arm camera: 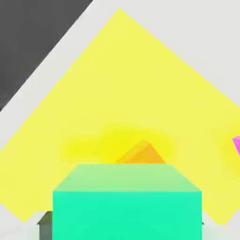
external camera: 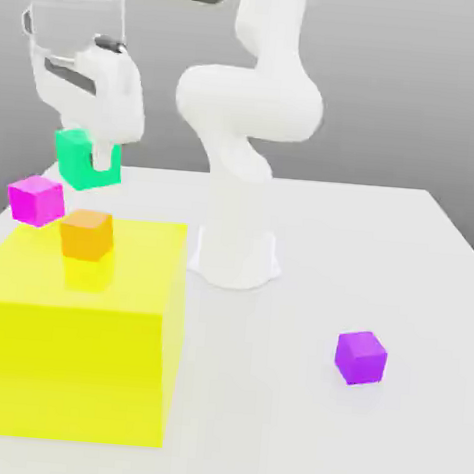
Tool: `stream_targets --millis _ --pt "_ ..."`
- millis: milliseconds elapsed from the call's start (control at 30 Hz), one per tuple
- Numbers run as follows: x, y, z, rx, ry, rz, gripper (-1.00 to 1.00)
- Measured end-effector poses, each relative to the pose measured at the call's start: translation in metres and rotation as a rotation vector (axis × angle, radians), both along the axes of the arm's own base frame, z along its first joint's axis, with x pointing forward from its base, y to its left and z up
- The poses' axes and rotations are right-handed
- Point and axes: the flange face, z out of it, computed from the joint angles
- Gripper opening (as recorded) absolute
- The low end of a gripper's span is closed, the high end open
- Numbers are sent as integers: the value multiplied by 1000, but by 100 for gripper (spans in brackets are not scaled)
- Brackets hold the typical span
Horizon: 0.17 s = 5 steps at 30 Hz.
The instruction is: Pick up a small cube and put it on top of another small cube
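Small cube [external camera: 74, 162], teal-green and seemingly plain-faced, is gripped by the fingers [external camera: 102, 156].

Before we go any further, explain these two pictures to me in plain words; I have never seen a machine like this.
The white machine is a single robot arm standing on a pale table. Its hand ends in a two-finger gripper, a kind of pincer, now shut on a green cube and holding it in the air.

The exterior view comes from a camera off the arm, watching the scene. The hand view comes from a camera on the hand, so the held cube looms large there.

On the table are a big yellow block and, towards the exterior view's right, a purple cube. An orange cube sits on the yellow block. A pink cube appears near the block's far edge.
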Motion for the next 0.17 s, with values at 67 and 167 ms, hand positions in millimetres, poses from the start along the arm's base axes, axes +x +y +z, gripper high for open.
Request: stream_targets --millis 67,167 --pt "-2 -1 -25 1 -1 -7 100" --pt "-2 -1 -25 1 -1 -7 100"
